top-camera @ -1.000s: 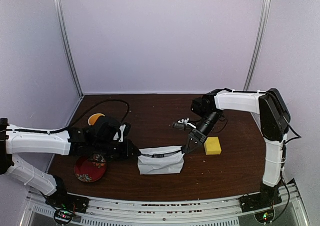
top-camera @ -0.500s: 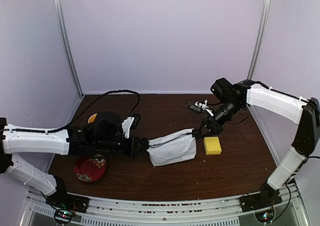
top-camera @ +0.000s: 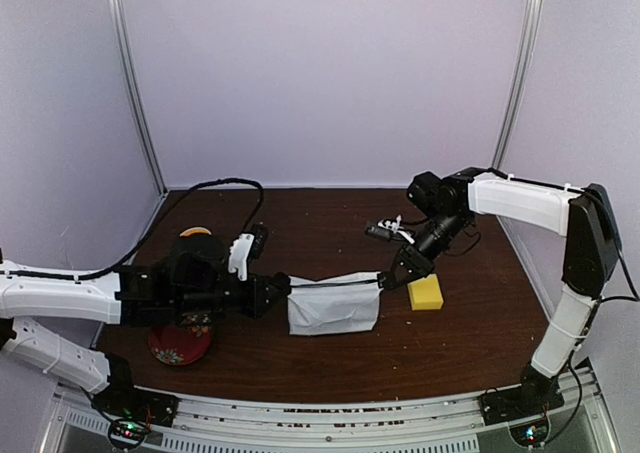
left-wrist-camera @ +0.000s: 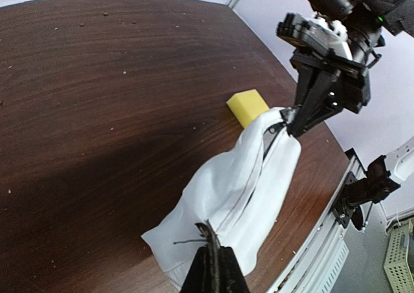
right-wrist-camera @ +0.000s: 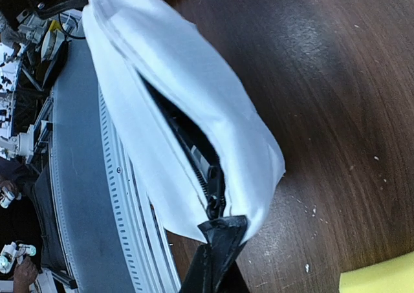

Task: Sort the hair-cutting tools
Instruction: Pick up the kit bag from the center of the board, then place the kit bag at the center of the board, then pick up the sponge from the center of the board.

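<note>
The white pouch [top-camera: 334, 309] with a black zipper hangs stretched between my two grippers, just above the table. My left gripper [top-camera: 283, 287] is shut on its left end, seen in the left wrist view [left-wrist-camera: 211, 240]. My right gripper [top-camera: 386, 277] is shut on its right end by the zipper pull, seen in the right wrist view [right-wrist-camera: 223, 225]. The zipper [right-wrist-camera: 194, 152] is partly open there, with dark contents and a pale sliver showing inside. No scissors, combs or trimmer show on the table. The yellow sponge block [top-camera: 425, 292] lies right of the pouch.
A red patterned plate [top-camera: 180, 341] lies at the front left under the left arm. An orange round thing [top-camera: 193, 233] sits behind it. Black cables trail across the back left [top-camera: 225, 185]. The table's front rail [right-wrist-camera: 123, 196] is close below the pouch.
Both grippers carried the pouch to the right, then a little back to the left. The right gripper has come up, and the pouch now hangs level and taut between them.
</note>
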Action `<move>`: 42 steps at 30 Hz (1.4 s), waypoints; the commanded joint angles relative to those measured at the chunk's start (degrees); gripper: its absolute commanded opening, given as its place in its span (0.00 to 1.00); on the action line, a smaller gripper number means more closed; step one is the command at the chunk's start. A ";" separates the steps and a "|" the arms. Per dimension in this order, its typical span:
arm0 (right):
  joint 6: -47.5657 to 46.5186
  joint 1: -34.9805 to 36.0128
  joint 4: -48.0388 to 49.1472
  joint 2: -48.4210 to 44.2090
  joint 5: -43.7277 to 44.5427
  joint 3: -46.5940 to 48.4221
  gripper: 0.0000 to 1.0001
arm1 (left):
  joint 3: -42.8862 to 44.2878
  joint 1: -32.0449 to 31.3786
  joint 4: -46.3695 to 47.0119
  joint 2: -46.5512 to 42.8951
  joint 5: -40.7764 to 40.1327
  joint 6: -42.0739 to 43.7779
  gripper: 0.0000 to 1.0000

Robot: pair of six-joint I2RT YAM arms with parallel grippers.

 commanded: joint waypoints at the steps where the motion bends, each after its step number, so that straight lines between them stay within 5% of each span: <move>1: -1.34 3.64 -4.11 3.07 1.93 4.59 0.00 | -0.59 0.58 1.15 -0.88 -4.56 -2.80 0.00; 16: 3.64 3.88 0.13 5.03 7.20 3.12 0.01 | 3.29 0.58 -6.40 7.45 -4.66 -7.13 0.00; 25: 2.52 3.29 -1.99 -0.21 12.86 3.95 0.24 | 8.46 0.70 -15.74 8.55 -4.47 -5.27 0.28; 32: 3.71 -1.37 -0.87 -10.17 24.27 4.36 0.36 | 12.85 0.67 -20.97 2.20 -12.25 -0.35 0.37; 34: 5.40 -3.56 0.60 -13.01 27.99 5.30 0.44 | 15.22 0.67 -22.43 0.53 -14.54 2.04 0.38; 35: 6.62 -4.59 2.09 -14.57 30.50 5.47 0.63 | 16.44 0.65 -23.00 -0.45 -15.65 3.55 0.39; 36: 9.28 -5.75 4.68 -16.15 35.40 4.87 0.95 | 17.47 0.74 -23.08 -1.12 -16.26 5.22 0.42; 39: 15.59 -11.37 15.23 -20.78 41.54 0.71 1.00 | 15.33 1.46 -17.81 -5.00 -18.70 9.16 0.66; 41: 18.25 -16.13 17.78 -20.06 35.31 -0.90 1.00 | 11.77 2.38 -16.15 -8.69 -24.57 5.87 0.95; 42: 18.23 -17.82 16.86 -18.08 31.82 -0.68 1.00 | 9.94 3.57 -15.20 -10.48 -25.60 4.79 0.97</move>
